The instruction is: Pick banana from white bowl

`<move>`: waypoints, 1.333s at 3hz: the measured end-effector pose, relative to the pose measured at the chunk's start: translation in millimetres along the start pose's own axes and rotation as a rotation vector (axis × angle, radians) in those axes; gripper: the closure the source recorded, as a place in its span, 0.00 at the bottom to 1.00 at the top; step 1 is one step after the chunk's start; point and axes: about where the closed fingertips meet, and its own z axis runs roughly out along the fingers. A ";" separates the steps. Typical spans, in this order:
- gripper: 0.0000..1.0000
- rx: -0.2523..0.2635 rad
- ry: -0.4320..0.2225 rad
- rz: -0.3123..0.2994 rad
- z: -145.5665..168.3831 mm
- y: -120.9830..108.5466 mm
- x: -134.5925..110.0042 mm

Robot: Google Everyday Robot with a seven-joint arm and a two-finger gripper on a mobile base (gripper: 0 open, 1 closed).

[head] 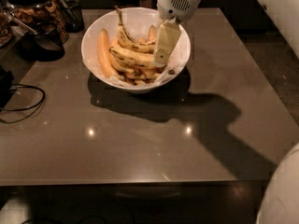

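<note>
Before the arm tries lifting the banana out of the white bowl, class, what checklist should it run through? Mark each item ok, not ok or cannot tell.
1. The banana in view: ok, it lies across the middle of the white bowl.
2. The gripper well placed: ok, it hangs inside the bowl's right side, at the banana's right end.
3. Hold on the banana: cannot tell.
4. Target free of neighbours: not ok, the curved banana with the dark stem lies against it and others sit beneath.
5. The pale-orange fruit out of the way: ok, it rests by the left wall.
6. Bowl steady: ok, upright on the table.
</note>
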 end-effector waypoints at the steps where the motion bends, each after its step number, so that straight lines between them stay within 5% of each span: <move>1: 0.31 -0.011 0.006 0.006 7.2 -3.5 -1.7; 4: 0.43 -0.061 0.032 0.022 35.7 -12.6 3.0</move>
